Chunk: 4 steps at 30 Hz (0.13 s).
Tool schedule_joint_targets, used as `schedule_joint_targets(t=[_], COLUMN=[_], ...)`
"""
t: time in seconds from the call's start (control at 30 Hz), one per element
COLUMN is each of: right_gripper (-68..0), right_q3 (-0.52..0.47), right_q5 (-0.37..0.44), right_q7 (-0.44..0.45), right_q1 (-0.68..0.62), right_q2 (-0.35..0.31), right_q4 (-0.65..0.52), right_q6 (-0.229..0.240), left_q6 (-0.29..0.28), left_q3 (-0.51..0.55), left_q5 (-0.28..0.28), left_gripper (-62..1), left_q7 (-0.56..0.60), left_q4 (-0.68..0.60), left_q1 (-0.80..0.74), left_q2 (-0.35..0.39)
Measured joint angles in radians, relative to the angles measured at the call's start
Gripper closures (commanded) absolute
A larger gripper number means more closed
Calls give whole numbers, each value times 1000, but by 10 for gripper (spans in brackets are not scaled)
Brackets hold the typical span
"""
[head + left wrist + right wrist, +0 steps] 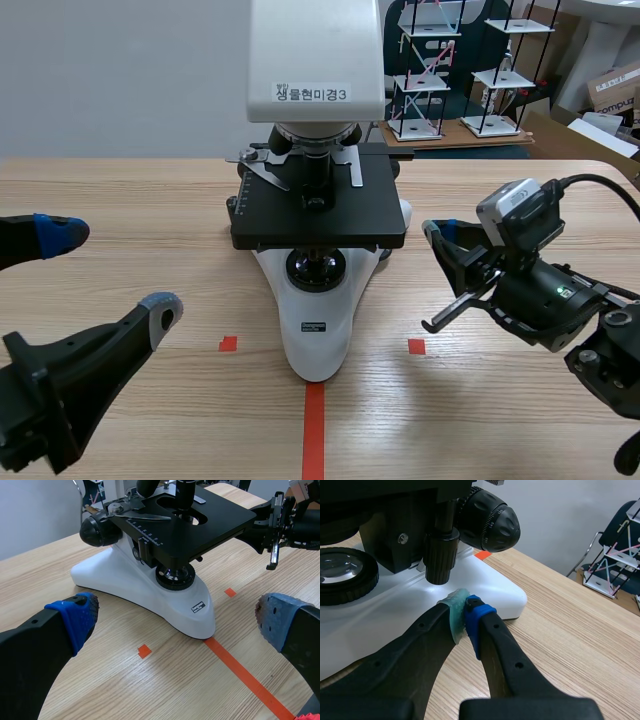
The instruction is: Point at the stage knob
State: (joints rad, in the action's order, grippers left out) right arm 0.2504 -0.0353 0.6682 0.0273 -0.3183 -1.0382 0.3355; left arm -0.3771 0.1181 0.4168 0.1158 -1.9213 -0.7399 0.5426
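A white microscope with a black stage stands mid-table. In the right wrist view its stage knob, a ribbed black cylinder, hangs under the stage beside the larger round focus knob. My right gripper is shut on nothing, with its tips just short of and slightly below the stage knob, over the white base. In the scene view this right gripper sits by the microscope's right side. My left gripper is open at the near left, well away from the microscope.
Wire shelf models and cardboard boxes stand beyond the table's far right edge. Orange-red tape marks lie in front of the microscope. From the left wrist view the right gripper shows beside the stage.
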Motion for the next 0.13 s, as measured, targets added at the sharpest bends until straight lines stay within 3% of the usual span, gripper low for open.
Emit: schedule_joint_targets(t=[0.13], right_gripper=[-2], right_q3=[0], right_q5=[0], right_q7=[0], right_q1=[0], right_q2=[0], right_q4=[0], right_q6=[0], left_q6=[0], left_q3=[0], left_q5=[0], left_gripper=[-623], left_q7=[0], left_q4=[0], left_q1=[0], left_q2=[0])
